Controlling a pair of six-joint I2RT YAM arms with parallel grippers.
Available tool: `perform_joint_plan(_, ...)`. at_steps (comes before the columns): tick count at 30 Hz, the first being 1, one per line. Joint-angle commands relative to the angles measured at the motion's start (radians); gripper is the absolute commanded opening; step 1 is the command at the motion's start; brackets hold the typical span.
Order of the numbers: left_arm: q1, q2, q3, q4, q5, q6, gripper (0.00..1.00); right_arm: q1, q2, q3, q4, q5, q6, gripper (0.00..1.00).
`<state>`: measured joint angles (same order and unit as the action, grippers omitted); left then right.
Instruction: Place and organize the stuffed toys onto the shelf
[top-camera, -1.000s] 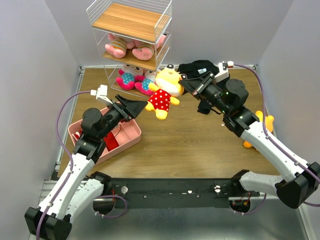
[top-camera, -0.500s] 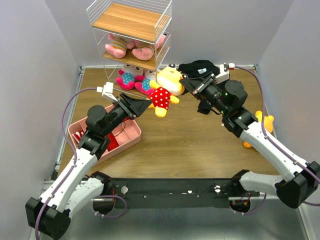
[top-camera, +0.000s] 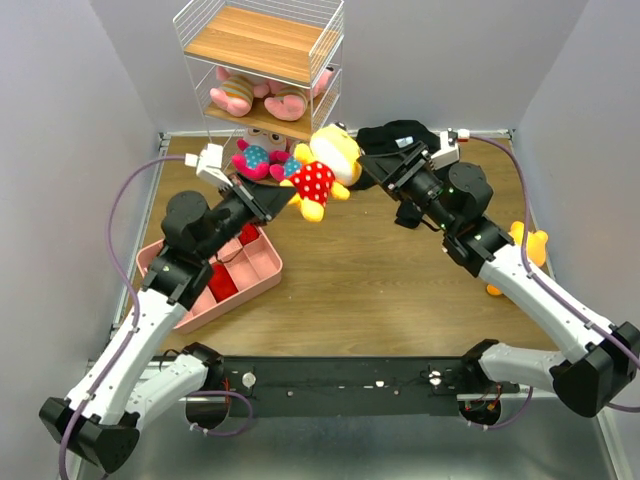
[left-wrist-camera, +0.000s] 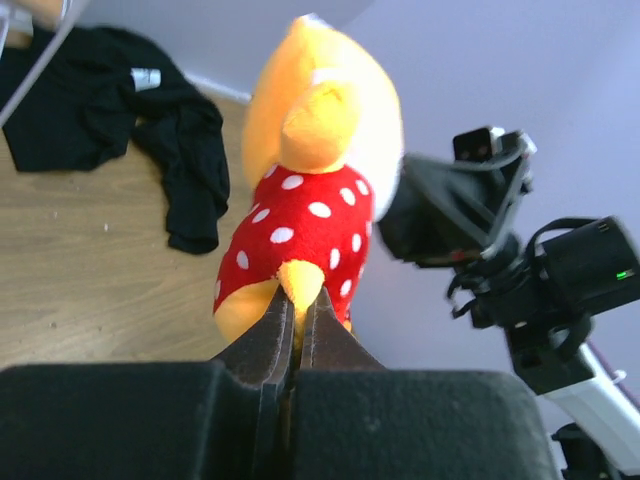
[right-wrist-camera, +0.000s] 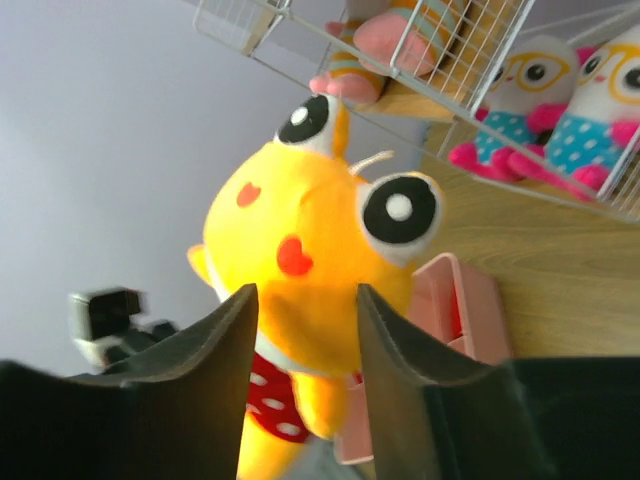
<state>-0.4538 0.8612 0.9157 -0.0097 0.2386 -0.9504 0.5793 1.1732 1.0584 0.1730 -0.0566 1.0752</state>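
Observation:
A yellow stuffed toy in a red polka-dot outfit (top-camera: 318, 172) hangs in the air in front of the shelf (top-camera: 262, 45). My left gripper (top-camera: 284, 197) is shut on one of its small yellow limbs (left-wrist-camera: 298, 282). My right gripper (top-camera: 368, 166) stands open at the toy's head (right-wrist-camera: 318, 230), one finger on each side of it. Two pink striped toys (top-camera: 262, 98) lie on the middle board. Two white-faced toys with glasses (right-wrist-camera: 578, 92) sit on the bottom tier. The top board is bare. Another yellow toy (top-camera: 527, 252) lies on the table at the right, partly behind my right arm.
A black cloth garment (top-camera: 398, 134) lies at the back, right of the shelf, under my right gripper. A pink tray (top-camera: 250, 272) with square compartments sits under my left arm at the left. Grey walls close the table on three sides.
My left gripper moved in and shut on the toy's limb, then rose toward the shelf with it. My right gripper, shut on the toy's head before, has opened.

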Motion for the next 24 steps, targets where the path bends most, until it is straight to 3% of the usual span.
perform_joint_plan(1,-0.002,0.002,0.205,-0.166,-0.091,0.064,0.0,-0.001,-0.079,0.037,-0.082,-0.012,-0.136,0.74)
perform_joint_plan(2,0.001,0.015,0.265,-0.2,-0.096,0.068,0.0,-0.001,-0.099,0.029,-0.117,-0.006,-0.149,0.84)
perform_joint_plan(5,0.021,0.076,0.433,-0.289,-0.11,0.108,0.0,-0.001,-0.197,-0.039,-0.168,0.05,-0.175,1.0)
perform_joint_plan(10,0.07,0.209,0.679,-0.383,-0.11,0.131,0.0,-0.001,-0.346,-0.127,-0.246,0.115,-0.218,1.0)
perform_joint_plan(17,0.318,0.49,0.985,-0.417,0.126,0.035,0.0,-0.001,-0.549,-0.273,-0.326,0.098,-0.231,1.0)
perform_joint_plan(21,0.391,0.643,1.184,-0.461,0.165,0.047,0.0,-0.001,-0.636,-0.325,-0.363,0.089,-0.241,1.0)
perform_joint_plan(24,0.421,0.748,1.232,-0.394,0.226,0.019,0.0,-0.001,-0.688,-0.354,-0.386,0.081,-0.247,1.0)
